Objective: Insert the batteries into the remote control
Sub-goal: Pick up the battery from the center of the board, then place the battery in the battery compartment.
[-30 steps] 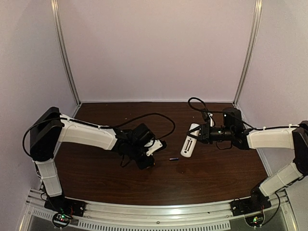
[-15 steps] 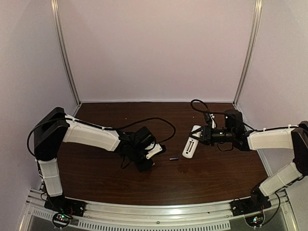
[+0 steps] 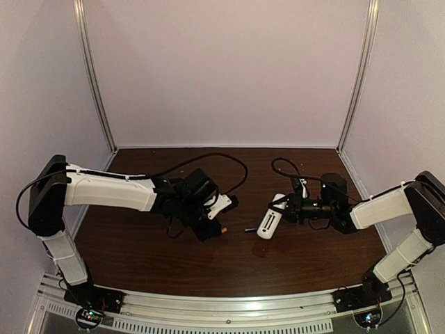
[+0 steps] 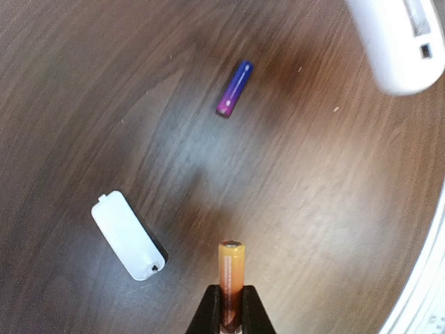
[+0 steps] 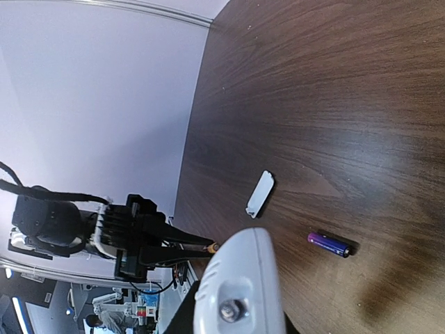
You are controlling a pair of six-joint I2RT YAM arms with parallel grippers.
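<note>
My left gripper [image 4: 229, 309] is shut on the lower end of the orange battery [image 4: 231, 268], which sticks out past the fingertips just above the table. In the top view this gripper [image 3: 217, 227] is left of centre. The dark purple-blue battery [image 4: 234, 88] lies loose on the table [image 3: 306, 261], between the two grippers [image 3: 249, 229]. My right gripper [image 3: 287, 207] is shut on the far end of the white remote control [image 3: 268, 223], holding it tilted down toward the left. The remote fills the bottom of the right wrist view [image 5: 240, 292], and its end shows at the top right of the left wrist view [image 4: 396, 42].
A small white battery cover [image 4: 128, 235] lies flat on the table, left of the orange battery; it also shows in the right wrist view [image 5: 261, 193]. Pale walls with metal corner rails [image 3: 94, 83] close in the back and sides.
My right gripper has brought the remote down and a little left, nearer the purple-blue battery. My left arm has shifted and its gripper has turned, still holding the orange battery.
</note>
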